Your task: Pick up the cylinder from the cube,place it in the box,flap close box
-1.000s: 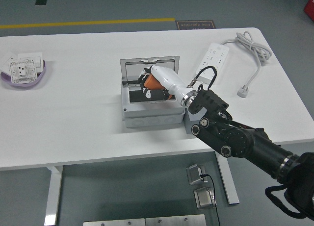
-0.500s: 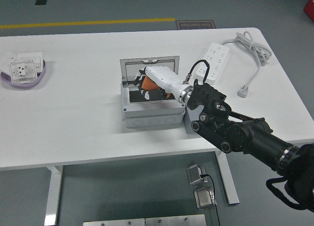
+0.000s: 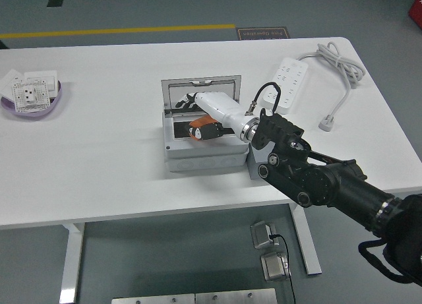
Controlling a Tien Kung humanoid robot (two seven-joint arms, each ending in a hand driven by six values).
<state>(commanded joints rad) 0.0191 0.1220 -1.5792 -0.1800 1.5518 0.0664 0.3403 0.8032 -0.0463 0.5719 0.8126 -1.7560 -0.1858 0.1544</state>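
Note:
A grey box (image 3: 198,160) stands at the table's middle with its lid (image 3: 225,88) raised at the back. The orange cylinder (image 3: 202,130) lies inside the box. My right hand (image 3: 198,106), white with dark fingers, reaches in over the box from the right. Its fingers (image 3: 185,100) are stretched out toward the lid, above the cylinder and apart from it. The thumb side sits close to the cylinder; I cannot tell if it touches. A grey cube (image 3: 254,165) stands against the box's right side, mostly hidden behind my forearm. My left arm is out of view.
A white power strip (image 3: 287,76) lies at the back right, with its cable (image 3: 343,70) and plug (image 3: 328,123). A purple bowl (image 3: 39,107) holding white socket plates sits at the far left. The table's near edge runs just below the box.
The hand let go of the orange cylinder, which dropped lower into the box. The fingers opened and moved up and left toward the lid.

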